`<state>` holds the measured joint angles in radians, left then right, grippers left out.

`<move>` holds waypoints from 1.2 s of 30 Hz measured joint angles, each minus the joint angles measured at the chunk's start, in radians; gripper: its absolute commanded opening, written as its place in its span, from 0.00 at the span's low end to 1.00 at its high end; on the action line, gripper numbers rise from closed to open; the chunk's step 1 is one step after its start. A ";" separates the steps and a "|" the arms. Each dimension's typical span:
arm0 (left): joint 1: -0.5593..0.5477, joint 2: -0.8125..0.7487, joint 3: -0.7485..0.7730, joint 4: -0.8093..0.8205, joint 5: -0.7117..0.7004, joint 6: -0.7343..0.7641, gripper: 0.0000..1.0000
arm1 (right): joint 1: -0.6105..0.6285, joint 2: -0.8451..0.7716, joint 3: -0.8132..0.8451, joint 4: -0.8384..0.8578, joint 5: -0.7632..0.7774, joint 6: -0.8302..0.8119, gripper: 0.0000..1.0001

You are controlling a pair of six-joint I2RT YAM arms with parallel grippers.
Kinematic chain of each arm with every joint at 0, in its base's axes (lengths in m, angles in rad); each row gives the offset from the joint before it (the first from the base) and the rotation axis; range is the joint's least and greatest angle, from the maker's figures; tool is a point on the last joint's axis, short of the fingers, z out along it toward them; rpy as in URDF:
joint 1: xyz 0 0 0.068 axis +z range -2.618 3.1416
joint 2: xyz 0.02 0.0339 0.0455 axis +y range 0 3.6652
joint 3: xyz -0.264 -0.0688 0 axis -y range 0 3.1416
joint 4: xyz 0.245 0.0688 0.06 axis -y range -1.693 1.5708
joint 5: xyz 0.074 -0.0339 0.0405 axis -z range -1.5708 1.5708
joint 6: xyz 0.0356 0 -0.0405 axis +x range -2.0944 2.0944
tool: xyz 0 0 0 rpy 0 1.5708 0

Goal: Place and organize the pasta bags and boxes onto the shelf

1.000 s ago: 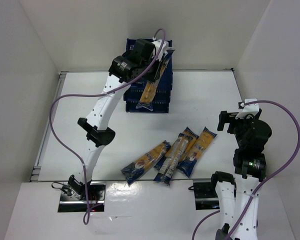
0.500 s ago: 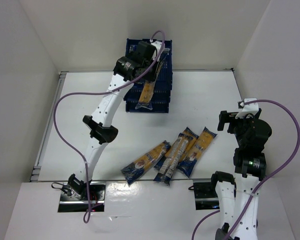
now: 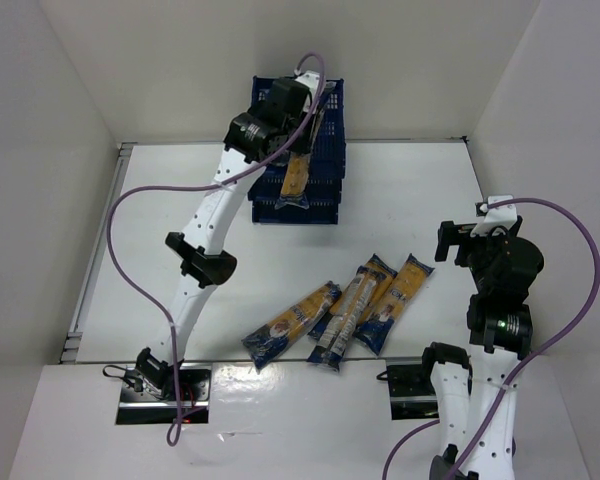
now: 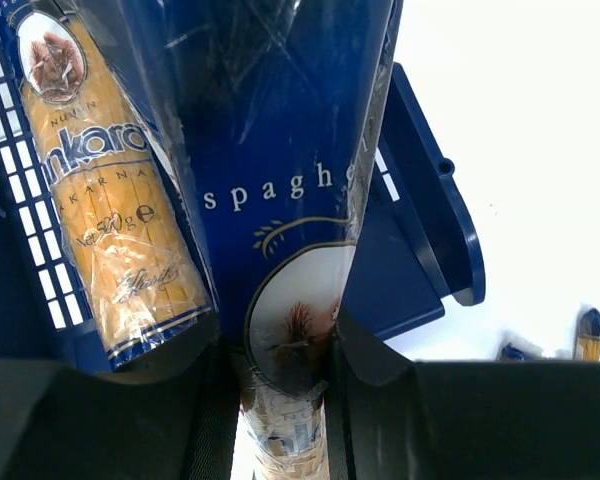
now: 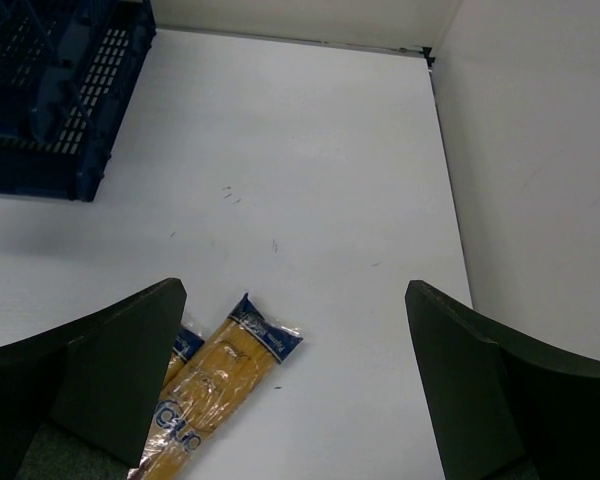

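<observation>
Our left fingers (image 4: pixel 365 365) pinch a dark blue spaghetti packet (image 4: pixel 280 200) at its picture label, over the shelf (image 4: pixel 420 240). On the shelf's left lattice lies a second packet (image 4: pixel 105 200), yellow-orange. Right of the shelf we see white tabletop (image 4: pixel 520 130), and below the shelf's corner, more packet ends (image 4: pixel 590 345).

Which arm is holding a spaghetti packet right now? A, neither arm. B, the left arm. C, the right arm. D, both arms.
B: the left gripper is clamped on a spaghetti packet over the shelf, while the right gripper hangs open and empty above the table.
</observation>
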<state>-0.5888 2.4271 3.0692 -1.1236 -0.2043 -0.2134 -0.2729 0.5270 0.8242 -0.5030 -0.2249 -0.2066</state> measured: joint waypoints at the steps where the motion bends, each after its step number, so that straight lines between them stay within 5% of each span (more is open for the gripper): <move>1: 0.000 0.003 0.002 0.005 -0.003 0.000 0.00 | 0.000 0.000 0.000 0.000 -0.001 -0.001 1.00; 36: 0.063 0.179 0.014 0.233 -0.121 0.031 0.03 | -0.018 0.009 0.000 -0.017 -0.035 -0.020 1.00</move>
<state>-0.5262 2.6061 3.0833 -0.8902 -0.3256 -0.1829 -0.2909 0.5362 0.8242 -0.5201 -0.2600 -0.2268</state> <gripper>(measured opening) 0.382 0.994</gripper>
